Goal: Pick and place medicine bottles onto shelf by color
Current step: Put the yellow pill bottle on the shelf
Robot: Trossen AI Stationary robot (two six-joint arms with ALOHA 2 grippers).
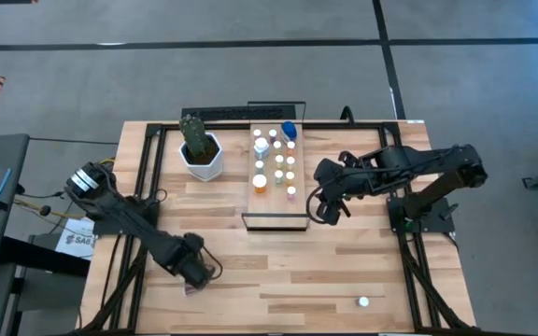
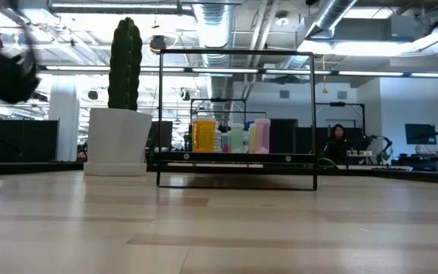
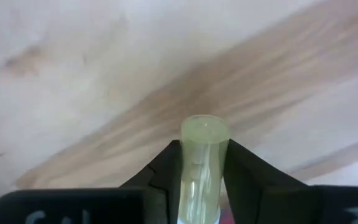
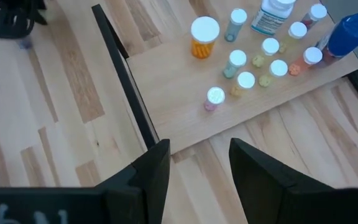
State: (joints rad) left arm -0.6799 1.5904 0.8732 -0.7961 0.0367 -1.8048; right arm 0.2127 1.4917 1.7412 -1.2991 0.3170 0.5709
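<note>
Pick step: left gripper (image 3: 204,171) pinched a pale green bottle (image 3: 202,162) near the table's (image 1: 344,271) front-left corner; next, carriage to shelf (image 1: 278,217); right gripper (image 4: 197,168) spread.

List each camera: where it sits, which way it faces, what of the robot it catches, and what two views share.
High view: above the table, looking straight down; both arms, left gripper, right gripper, shelf.
Low view: at tabletop height, looking level across to the cactus pot and shelf; one dark blurred arm part at the upper left.
Left wrist view: on the left arm, facing the tabletop; its fingers clamp a pale green bottle.
Right wrist view: on the right arm, looking down at the shelf; open fingers.
Shared: high and right wrist views both show the blue bottle.
</note>
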